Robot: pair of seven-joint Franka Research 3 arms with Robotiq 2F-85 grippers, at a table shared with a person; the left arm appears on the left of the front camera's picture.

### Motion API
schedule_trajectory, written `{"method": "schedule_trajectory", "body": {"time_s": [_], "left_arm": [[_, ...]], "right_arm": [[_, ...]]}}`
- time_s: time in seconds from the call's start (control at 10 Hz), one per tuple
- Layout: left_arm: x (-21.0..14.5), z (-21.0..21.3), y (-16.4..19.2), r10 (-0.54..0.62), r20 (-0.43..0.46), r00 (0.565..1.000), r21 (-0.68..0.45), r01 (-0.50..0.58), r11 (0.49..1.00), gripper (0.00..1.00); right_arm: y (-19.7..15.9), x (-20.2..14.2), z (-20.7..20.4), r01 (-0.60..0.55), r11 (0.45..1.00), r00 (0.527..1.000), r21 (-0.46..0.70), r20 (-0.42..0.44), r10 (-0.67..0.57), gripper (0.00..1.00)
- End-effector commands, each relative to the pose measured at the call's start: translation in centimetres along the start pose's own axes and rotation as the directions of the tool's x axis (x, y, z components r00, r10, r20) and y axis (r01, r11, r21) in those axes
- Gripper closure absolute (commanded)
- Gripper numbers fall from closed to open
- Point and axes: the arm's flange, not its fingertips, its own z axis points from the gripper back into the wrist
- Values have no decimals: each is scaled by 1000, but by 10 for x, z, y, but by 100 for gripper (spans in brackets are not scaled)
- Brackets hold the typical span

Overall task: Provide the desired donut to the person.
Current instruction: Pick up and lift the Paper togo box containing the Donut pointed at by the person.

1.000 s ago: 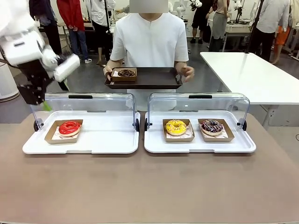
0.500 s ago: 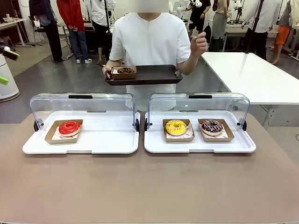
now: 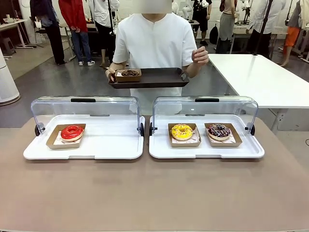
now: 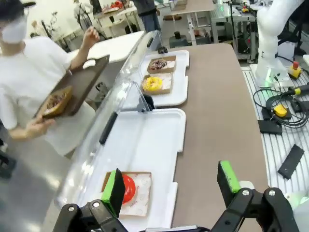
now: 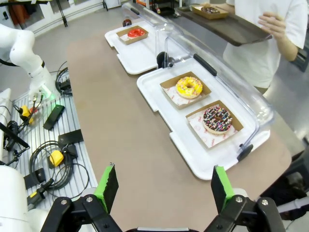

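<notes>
A red-glazed donut [image 3: 72,132] sits in a brown paper box on the left white tray [image 3: 96,153]. A yellow donut [image 3: 182,131] and a dark sprinkled donut [image 3: 219,130] sit in boxes on the right white tray [image 3: 251,152]. The person [image 3: 155,41] stands behind the table holding a dark serving tray [image 3: 154,78] with one hand; a chocolate donut [image 3: 129,74] lies on it. Their other hand [image 3: 200,55] is raised and loosely curled. My left gripper [image 4: 171,186] hangs open off to the left, outside the front view. My right gripper [image 5: 163,187] hangs open over the table's near side, apart from the yellow donut [image 5: 189,87].
Both trays have clear hinged lids [image 3: 86,107] standing open at the back. A white side table [image 3: 260,77] stands at the far right. Cables and small devices [image 5: 53,159] lie beside the table by the arm bases. Bare brown tabletop [image 3: 154,193] stretches in front of the trays.
My left arm, seen at the upper left a second ago, has swung out of the front view. The person took one hand off the serving tray and raised it.
</notes>
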Motion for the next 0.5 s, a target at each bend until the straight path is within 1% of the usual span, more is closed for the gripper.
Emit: {"method": "schedule_trajectory", "body": {"time_s": [0.0,0.1,0.4], "left_arm": [[3,7,12,29,-36,999,22,-28,999,0],[-4,11,16,63,-52,997,31,-62,998,0],[-15,15,20,101,-56,993,41,-99,994,0]], "right_arm": [[-2,1,-1,-15,1000,1000,4,23,15,0],[-2,1,-1,-15,1000,1000,4,23,15,0],[-2,1,-1,-15,1000,1000,4,23,15,0]]}}
